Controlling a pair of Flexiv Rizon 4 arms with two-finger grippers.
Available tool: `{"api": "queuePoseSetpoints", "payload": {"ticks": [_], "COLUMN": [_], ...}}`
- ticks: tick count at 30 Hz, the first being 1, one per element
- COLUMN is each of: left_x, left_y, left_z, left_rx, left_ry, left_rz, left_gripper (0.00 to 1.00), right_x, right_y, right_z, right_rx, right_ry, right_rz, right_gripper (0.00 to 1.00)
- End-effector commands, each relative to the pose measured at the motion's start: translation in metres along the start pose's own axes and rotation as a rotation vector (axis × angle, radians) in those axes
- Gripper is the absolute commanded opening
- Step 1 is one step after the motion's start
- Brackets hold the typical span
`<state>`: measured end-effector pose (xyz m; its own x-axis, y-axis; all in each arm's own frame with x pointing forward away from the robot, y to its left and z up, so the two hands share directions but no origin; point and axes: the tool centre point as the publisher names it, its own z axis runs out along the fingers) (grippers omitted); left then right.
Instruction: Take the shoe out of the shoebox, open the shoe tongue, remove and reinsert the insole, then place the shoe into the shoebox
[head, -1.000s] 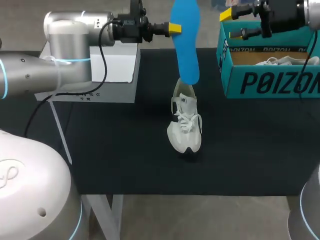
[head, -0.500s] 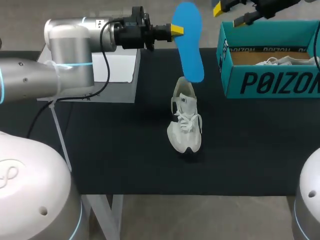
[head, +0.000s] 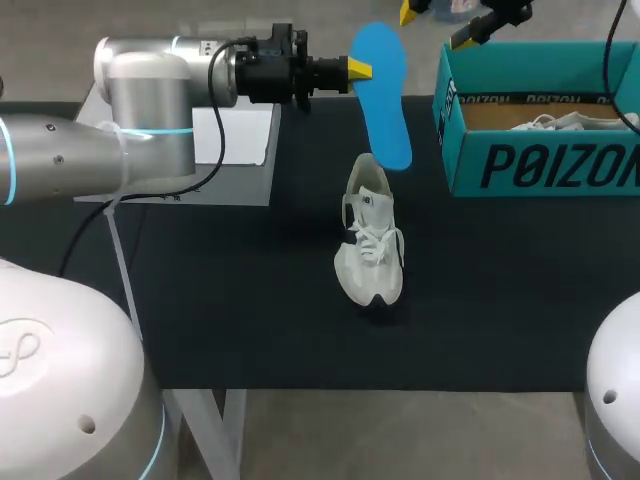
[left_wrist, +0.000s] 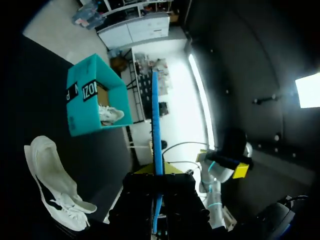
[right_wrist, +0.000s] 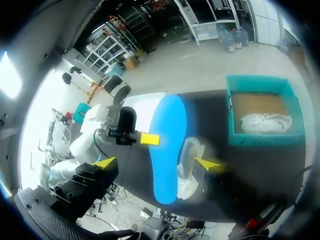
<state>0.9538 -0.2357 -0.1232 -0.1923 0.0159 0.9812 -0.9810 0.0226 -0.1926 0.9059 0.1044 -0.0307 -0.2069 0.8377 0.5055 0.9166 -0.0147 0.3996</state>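
Note:
A white shoe (head: 370, 245) stands on the black table, toe toward the front. Above its heel hangs a blue insole (head: 382, 95), and my left gripper (head: 356, 70) is shut on the insole's upper edge. In the left wrist view the insole (left_wrist: 156, 140) shows edge-on between the fingers of the left gripper (left_wrist: 157, 172), with the shoe (left_wrist: 50, 180) below. My right gripper (head: 440, 22) hangs open high above the teal shoebox's (head: 540, 165) left end. From the right wrist view the open right gripper (right_wrist: 156, 163) looks down on the insole (right_wrist: 167, 145) and the shoe (right_wrist: 189, 165).
A second white shoe (head: 560, 122) lies inside the shoebox at the back right. A white sheet (head: 235, 135) rests on a grey box (head: 190, 190) at the back left, under my left arm.
My left gripper has shifted a little right with the insole, whose lower end swung right. The right gripper has risen and drawn away from the shoebox, staying open.

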Motion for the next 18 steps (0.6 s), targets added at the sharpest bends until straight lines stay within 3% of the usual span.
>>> {"api": "queuePoseSetpoints", "payload": {"ticks": [1, 12, 18], "left_x": [-0.003, -0.011, -0.012], "left_y": [-0.001, 0.000, 0.000], "left_z": [0.001, 0.004, 0.004], "left_rx": [0.022, -0.003, -0.007], "left_ry": [0.038, 0.071, 0.068], "left_rz": [-0.037, -0.139, -0.140], "left_gripper": [0.00, 0.00, 0.00], "right_x": [0.016, 0.029, 0.030], "right_y": [0.004, -0.010, -0.011], "right_z": [0.015, 0.026, 0.028], "right_rx": [0.117, 0.235, 0.248], "right_ry": [-0.599, -0.697, -0.704], "right_rz": [-0.016, -0.138, -0.146], "right_gripper": [1.00, 1.00, 1.00]}}
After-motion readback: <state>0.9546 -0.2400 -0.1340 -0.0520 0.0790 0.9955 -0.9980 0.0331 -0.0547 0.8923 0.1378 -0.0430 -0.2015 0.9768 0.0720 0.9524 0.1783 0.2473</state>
